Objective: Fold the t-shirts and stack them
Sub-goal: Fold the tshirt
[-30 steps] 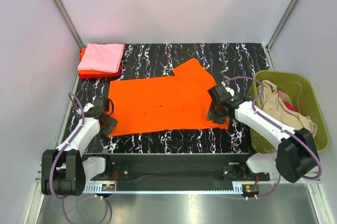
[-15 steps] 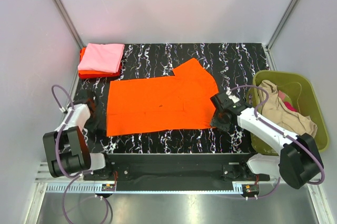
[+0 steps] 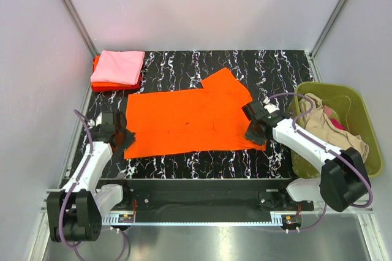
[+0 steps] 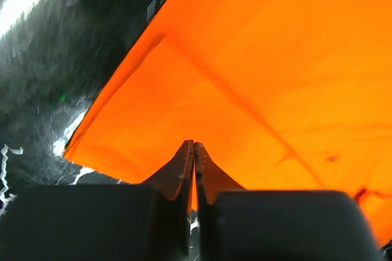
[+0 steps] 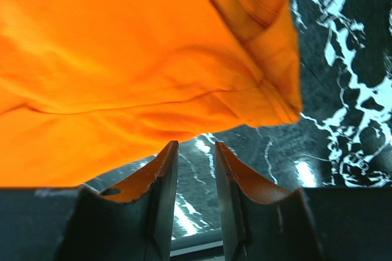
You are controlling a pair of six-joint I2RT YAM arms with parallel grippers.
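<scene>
A bright orange t-shirt (image 3: 190,120) lies spread flat across the middle of the black marbled table. My left gripper (image 3: 124,140) sits at its near left corner. In the left wrist view that gripper (image 4: 194,144) is shut, tips together on the edge of the orange cloth (image 4: 275,59). My right gripper (image 3: 254,133) hovers at the shirt's near right corner. In the right wrist view it (image 5: 196,144) stands open, with only bare table between its fingers and the shirt's hem (image 5: 122,59) just beyond them. A folded pink t-shirt (image 3: 118,67) rests on a folded red-orange one (image 3: 108,86) at the far left.
An olive-green basket (image 3: 369,138) stands at the right edge of the table, holding a crumpled beige shirt (image 3: 318,123) and a bit of magenta cloth (image 3: 334,116). White walls enclose the table on three sides.
My left arm swung out to the left and came back to the shirt's near left corner, and its jaws closed there. My right gripper shifted slightly along the near right corner, still open.
</scene>
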